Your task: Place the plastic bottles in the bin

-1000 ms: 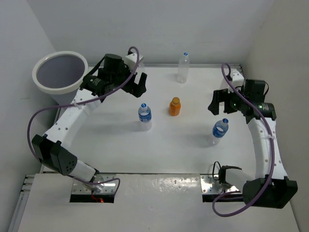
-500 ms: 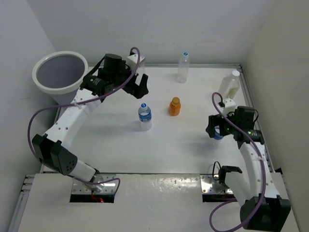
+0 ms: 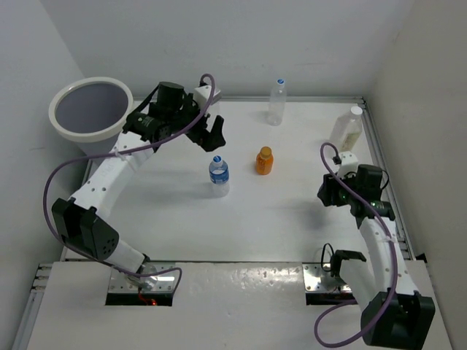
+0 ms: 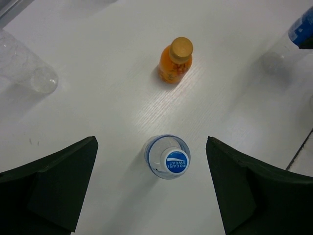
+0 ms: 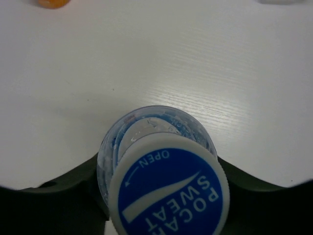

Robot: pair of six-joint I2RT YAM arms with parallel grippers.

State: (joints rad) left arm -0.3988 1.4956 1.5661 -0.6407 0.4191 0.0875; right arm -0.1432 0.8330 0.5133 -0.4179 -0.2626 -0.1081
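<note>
My right gripper is shut on a clear bottle with a blue cap, its fingers pressing both sides of the body; from above the gripper hides this bottle. My left gripper is open, hovering over a standing blue-labelled bottle without touching it. An orange bottle stands mid-table. A clear bottle stands at the back edge. A whitish bottle is at the right rail. The grey bin with a white rim sits off the table's far left corner.
White walls close in the table at the back and on both sides. A metal rail runs along the right edge. Purple cables loop off both arms.
My right arm came down and toward the near edge over the blue-capped bottle, and its jaws closed onto it. The left gripper shifted only slightly and stayed open.
</note>
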